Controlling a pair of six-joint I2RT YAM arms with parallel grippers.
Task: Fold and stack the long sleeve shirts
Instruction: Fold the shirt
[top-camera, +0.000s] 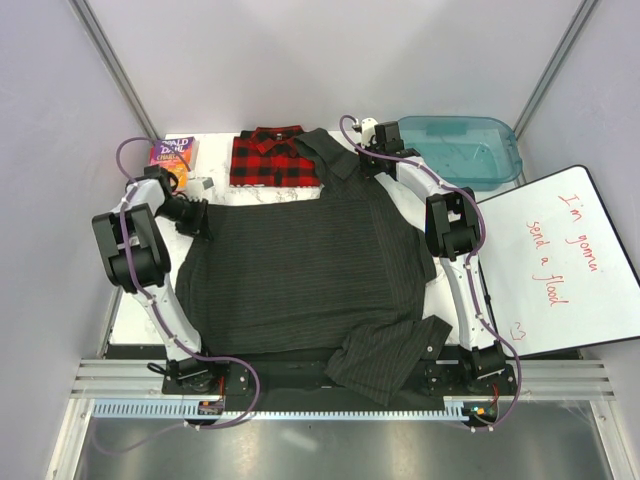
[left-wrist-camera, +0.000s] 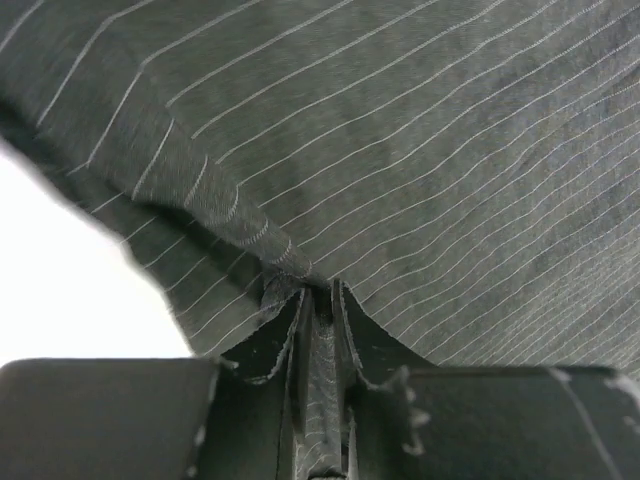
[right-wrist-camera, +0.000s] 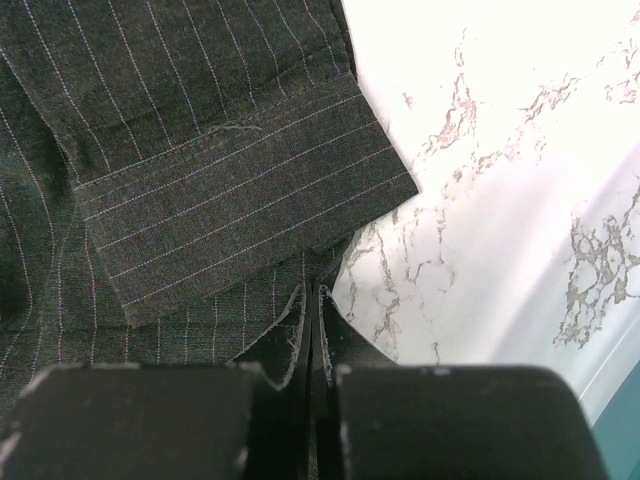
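Marble surface (top-camera: 213, 150): charcoal shirt (top-camera: 300, 260) sprawls across the middle, plaid shirt (top-camera: 268, 160) at the far edge, book (top-camera: 172, 153) far-left corner, teal tub (top-camera: 460, 121) far-right.

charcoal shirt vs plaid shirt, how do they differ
The charcoal shirt lies spread open across the table; the plaid shirt sits folded small at the far edge. Charcoal is pinstriped and pinched by the left gripper and right gripper; plaid is checked red-black, not held. Both have collars.

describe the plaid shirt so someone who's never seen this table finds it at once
A dark pinstriped shirt covers most of the marble table. Beside its sleeve, at the far edge, lies the plaid shirt, folded into a rectangle. It is the only red-and-black checked thing, between a paperback book and a teal bin.
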